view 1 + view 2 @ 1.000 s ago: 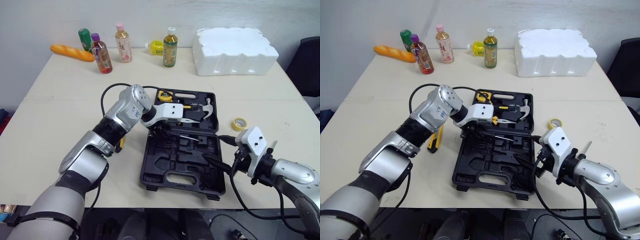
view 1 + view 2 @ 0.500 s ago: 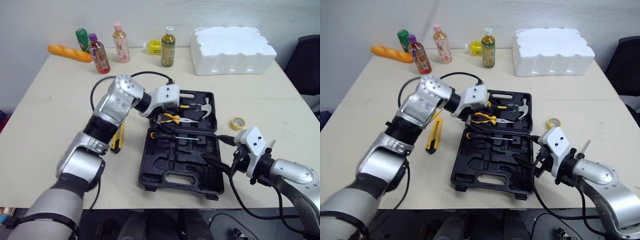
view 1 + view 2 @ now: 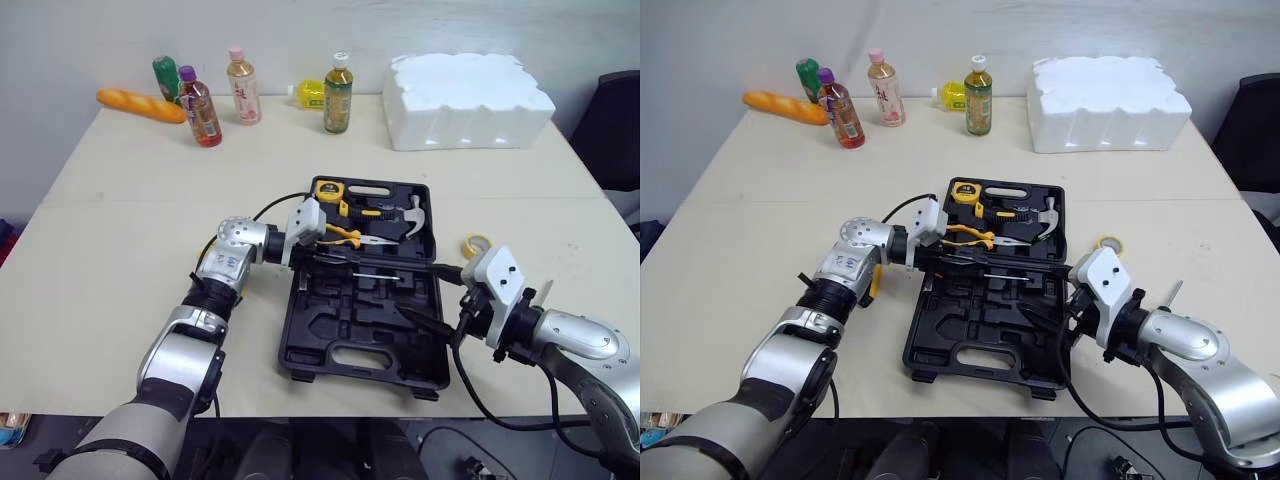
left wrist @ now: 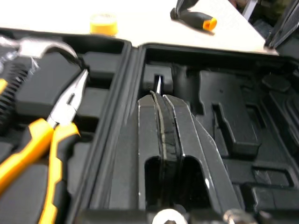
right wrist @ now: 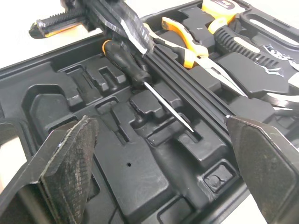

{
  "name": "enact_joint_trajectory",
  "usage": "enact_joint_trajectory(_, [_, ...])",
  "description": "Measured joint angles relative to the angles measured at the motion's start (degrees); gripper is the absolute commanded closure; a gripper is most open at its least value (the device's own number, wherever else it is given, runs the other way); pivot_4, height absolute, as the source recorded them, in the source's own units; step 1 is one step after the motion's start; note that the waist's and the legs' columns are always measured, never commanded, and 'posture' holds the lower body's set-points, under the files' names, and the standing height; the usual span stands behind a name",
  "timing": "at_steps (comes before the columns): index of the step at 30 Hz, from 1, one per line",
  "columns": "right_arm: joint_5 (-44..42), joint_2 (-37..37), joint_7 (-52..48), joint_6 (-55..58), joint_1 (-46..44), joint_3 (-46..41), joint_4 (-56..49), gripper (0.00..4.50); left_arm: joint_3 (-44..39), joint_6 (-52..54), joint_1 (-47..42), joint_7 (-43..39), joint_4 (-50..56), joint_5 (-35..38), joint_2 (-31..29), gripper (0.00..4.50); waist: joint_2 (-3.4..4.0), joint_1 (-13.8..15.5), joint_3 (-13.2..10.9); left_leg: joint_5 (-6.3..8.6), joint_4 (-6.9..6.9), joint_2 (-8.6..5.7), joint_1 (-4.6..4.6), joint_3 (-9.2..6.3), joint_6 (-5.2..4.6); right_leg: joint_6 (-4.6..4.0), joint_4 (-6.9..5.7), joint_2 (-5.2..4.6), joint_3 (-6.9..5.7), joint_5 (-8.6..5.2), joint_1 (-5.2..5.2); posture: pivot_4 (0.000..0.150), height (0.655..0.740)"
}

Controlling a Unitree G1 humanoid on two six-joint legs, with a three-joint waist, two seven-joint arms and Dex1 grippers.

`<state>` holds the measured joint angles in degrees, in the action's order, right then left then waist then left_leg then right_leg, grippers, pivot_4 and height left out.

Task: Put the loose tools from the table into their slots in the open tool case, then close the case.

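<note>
case [image 3: 330,335] black, lying open; pliers [image 3: 345,235] yellow-handled inside

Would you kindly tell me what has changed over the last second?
The left gripper stayed over the left part of the tool case and shut over the screwdriver handle. The right gripper stayed open at the case's right side.
</note>
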<state>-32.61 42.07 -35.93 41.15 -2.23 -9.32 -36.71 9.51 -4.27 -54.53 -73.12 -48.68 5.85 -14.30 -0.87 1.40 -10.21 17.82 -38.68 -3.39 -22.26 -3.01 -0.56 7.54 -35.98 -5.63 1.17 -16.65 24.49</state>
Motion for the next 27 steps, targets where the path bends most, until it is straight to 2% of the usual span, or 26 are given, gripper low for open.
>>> enact_joint_trajectory(14, [0.0,0.2,0.0,0.2,-0.8,0.4,0.3,0.0,3.5,-5.8,-2.5,1.3,-5.0,-5.4,-0.1,4.49,-0.03,0.1,0.1,0.01,-0.01,0.0,0.1,0.01,-0.02,0.0,0.01,-0.01,0.01,0.0,-0.11,0.15,0.7383])
enact_joint_trajectory(17, [0.0,0.3,0.0,0.2,-0.6,0.4,0.3,0.0,4.6,-7.3,-2.9,2.6,-5.9,-6.3,0.1,4.49,-0.05,0.2,0.2,0.22,-0.12,0.0,0.33,-0.04,-0.39,0.04,0.06,-0.01,-0.02,0.02,-0.44,0.15,0.7383])
enact_joint_trajectory(20, [0.0,0.5,0.0,0.2,0.2,0.3,0.3,0.0,5.2,-8.3,-2.9,3.2,-6.3,-7.0,0.0,4.49,-0.05,0.1,0.2,0.41,0.12,0.04,1.09,-0.04,-0.52,0.05,0.35,0.0,-0.02,0.02,-1.2,0.15,0.7383])
enact_joint_trajectory(27, [-0.1,2.4,-1.9,-0.4,5.1,-4.7,0.3,0.0,6.8,-9.7,-3.1,3.7,-6.1,-8.2,-0.7,4.49,-0.08,0.1,0.3,0.41,0.25,0.05,1.18,-0.07,-0.51,0.05,0.4,-0.01,-0.03,0.03,-1.25,0.15,0.7383])
